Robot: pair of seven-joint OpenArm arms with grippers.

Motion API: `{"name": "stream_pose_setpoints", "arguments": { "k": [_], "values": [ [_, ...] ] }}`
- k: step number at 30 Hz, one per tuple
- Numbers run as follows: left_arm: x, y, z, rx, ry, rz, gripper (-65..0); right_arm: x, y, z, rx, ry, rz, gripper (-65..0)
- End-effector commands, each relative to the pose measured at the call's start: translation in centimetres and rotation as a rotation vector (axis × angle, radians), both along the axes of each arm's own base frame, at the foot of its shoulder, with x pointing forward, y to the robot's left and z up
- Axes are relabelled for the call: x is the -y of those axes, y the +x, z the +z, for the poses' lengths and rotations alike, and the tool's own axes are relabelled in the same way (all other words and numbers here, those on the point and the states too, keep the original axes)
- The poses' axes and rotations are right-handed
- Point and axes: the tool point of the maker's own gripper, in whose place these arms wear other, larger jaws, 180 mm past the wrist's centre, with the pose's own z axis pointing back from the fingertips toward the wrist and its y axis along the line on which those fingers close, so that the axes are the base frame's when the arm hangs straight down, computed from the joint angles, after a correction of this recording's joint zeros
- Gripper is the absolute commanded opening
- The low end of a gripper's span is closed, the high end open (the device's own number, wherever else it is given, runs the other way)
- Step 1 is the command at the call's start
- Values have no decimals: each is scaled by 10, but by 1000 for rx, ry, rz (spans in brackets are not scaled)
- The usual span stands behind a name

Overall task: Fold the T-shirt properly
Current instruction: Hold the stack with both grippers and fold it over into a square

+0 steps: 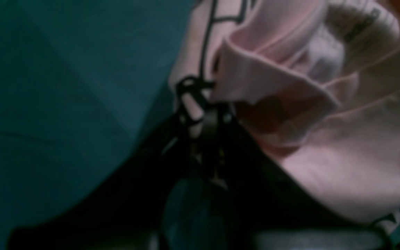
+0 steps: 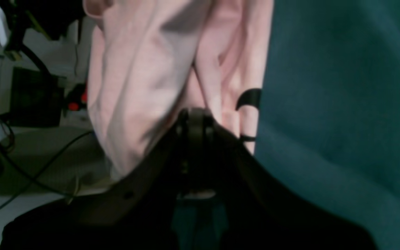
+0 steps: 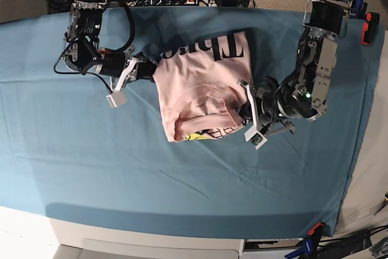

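Two grippers pinch the shirt [image 3: 197,86] from opposite sides. It hangs bunched above the cloth [image 3: 182,174], a little far of the table's middle, plain pink side mostly up, black lettering along its far edge and a strip of yellow print at its near hem. The left gripper [image 3: 244,112], at the shirt's right edge, has its jaws nearly closed on a fold of fabric. The right gripper [image 3: 148,70], at the shirt's far-left corner, is clamped tight on the fabric.
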Motion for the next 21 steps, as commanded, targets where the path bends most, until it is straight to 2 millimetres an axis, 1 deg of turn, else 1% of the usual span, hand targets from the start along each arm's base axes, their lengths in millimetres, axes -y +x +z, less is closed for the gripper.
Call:
{"name": "stream_pose_setpoints", "arguments": {
  "k": [1,4,7,11,14,16,18,21],
  "values": [
    [0,13,17,57,-26,11,-650,0,-1,5,9,20,1,-650],
    [1,14,15,55,-35,16,-650,-4,-8,8,8,64,0,-650],
    [3,16,8,29,-47,21,-650,-12,-15,7,0,90,23,-650],
    [12,24,2,9,-78,22,-650,-36,-27,3,-22,101,108,-650],
    [16,33,5,9,-87,24,-650,-55,-38,1,-39,108,179,-650],
    [16,38,9,17,-87,24,-650,-64,-44,-1,-48,110,215,-650],
    [15,40,12,23,-82,23,-650,-68,-47,-1,-52,112,234,-650],
    [12,40,10,20,-58,24,-650,-68,-47,-2,-53,107,236,-650]
  ]
}}
